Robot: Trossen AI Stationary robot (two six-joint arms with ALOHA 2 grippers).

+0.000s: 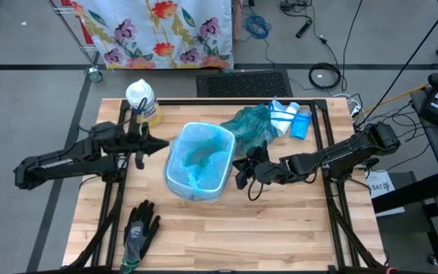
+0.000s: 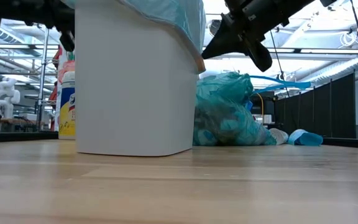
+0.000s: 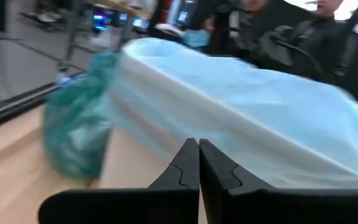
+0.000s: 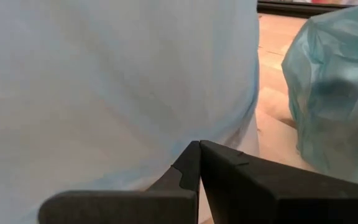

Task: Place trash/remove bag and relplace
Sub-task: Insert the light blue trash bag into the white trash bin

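On the wooden tabletop (image 1: 280, 236), a black-and-grey work glove (image 1: 139, 230) lies near the front edge at left, apart from the action, while a white bottle (image 1: 141, 100) stands at the back left corner. The left claw (image 1: 140, 158) hovers just beside the left wall of the white bin (image 1: 196, 185), its fingers pressed together on nothing in its own wrist view. The bin sits mid-table, freshly lined with a pale blue bag (image 1: 198, 154) whose thin film is folded over the rim; it looks feather-light, soft and slippery, likely to slide off if tugged, so the folded hem at the rim appears the sensible place to pinch it. The right claw (image 1: 242, 173) hangs close to the bin's right wall, fingers likewise closed and empty. Behind it, touching or just beside the bin, rests the filled teal bag (image 1: 251, 125), bulging and limp, probably light with paper scraps and best taken by its gathered neck; no loose trash is visible on the boards. Blue packets (image 1: 292, 119) lie at the back right. Open room remains across the front of the tabletop, while the black frame rails (image 1: 319, 129) along the sides and back hem in any sweep toward the edges.
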